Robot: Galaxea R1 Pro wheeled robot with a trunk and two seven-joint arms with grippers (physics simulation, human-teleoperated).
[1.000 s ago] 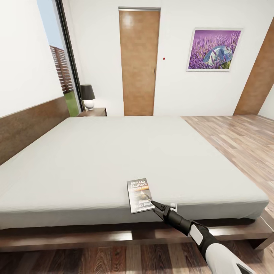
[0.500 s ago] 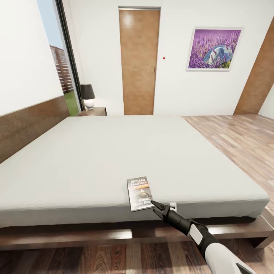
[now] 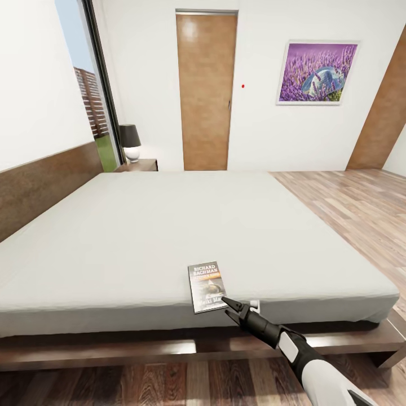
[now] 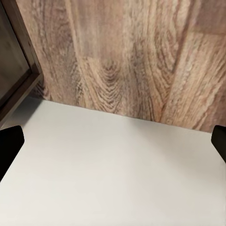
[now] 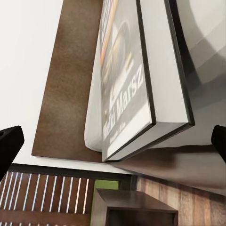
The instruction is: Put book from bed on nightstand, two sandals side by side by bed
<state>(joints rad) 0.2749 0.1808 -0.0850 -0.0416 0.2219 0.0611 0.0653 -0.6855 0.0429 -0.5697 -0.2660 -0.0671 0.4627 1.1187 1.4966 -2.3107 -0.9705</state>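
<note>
- Head view: high, looking down across the large off-white bed (image 3: pixel 169 237).
- Right wrist view: very close on the dark orange-banded paperback book (image 5: pixel 127 80), lower centre in head view.
- Left wrist view: close over wood-plank floor (image 4: pixel 141 56).

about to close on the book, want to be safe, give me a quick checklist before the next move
1. Book lies flat at the near edge of the bed: ok.
2. Right hand at the book's near right corner: ok.
3. Right hand open, fingertips wide at both sides of the right wrist view: ok.
4. Book edge centred between the fingers, in the right wrist view: no, right of centre.
5. One finger under the book, one over it: cannot tell.
6. Nightstand with lamp stands by the far headboard corner; free room on its top: cannot tell.
</note>
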